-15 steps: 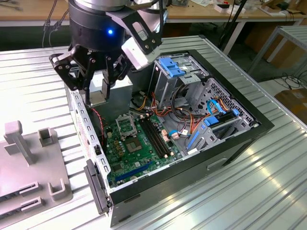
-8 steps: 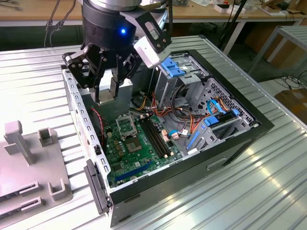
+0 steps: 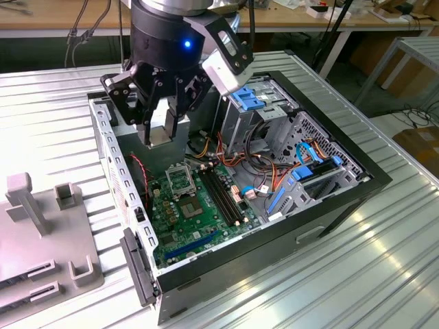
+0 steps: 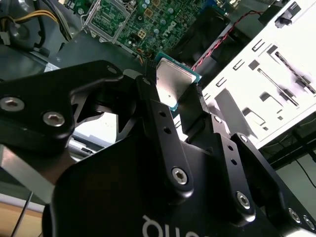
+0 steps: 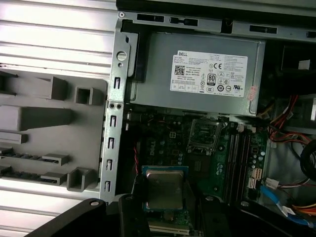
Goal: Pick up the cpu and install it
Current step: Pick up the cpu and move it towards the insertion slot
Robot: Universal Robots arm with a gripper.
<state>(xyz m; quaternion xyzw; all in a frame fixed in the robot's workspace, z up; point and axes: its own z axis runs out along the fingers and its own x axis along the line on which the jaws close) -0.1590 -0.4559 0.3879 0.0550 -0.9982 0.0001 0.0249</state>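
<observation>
Aloft, cpu (image 4: 173, 81) in claw (image 3: 160, 131), above case (image 3: 288, 240)

The cpu (image 5: 165, 190) is silvery-grey, the motherboard (image 3: 199, 212) green, the claw (image 3: 160, 131) black

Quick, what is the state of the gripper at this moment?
Gripper: part open, holding the cpu above the open computer case.
</observation>
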